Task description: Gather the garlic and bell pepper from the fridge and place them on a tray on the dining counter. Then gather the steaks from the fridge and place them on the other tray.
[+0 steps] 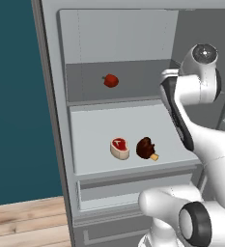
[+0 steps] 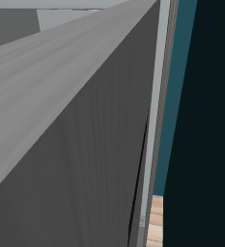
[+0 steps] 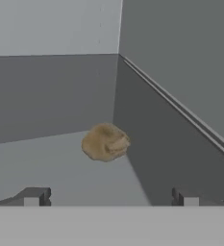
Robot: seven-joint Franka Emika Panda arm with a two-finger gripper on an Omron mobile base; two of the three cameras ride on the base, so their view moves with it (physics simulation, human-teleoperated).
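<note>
Left base view: I am facing the open fridge (image 1: 56, 120). A red bell pepper (image 1: 111, 80) is sitting on the upper shelf (image 1: 85, 89), toward the back. On the lower shelf (image 1: 90, 144) a raw steak (image 1: 119, 148) is lying just beside a darker, cooked-looking drumstick with a bone end (image 1: 147, 148); the two are close but I cannot tell whether they are touching. My arm is reaching in along the right side of the fridge, at the level of the upper shelf.

Right base view: a grey fridge wall (image 2: 70, 144) is taking up most of the frame, with a teal wall (image 2: 174, 111) and a strip of wooden floor (image 2: 155, 222) showing past its edge.

Hand view: I am looking at a tan, lumpy garlic bulb (image 3: 105, 141) resting on a grey shelf, close to the corner where the back and side walls are meeting. My gripper (image 3: 111, 197) is hanging short of the garlic, with my jaws standing wide apart and nothing between them.
</note>
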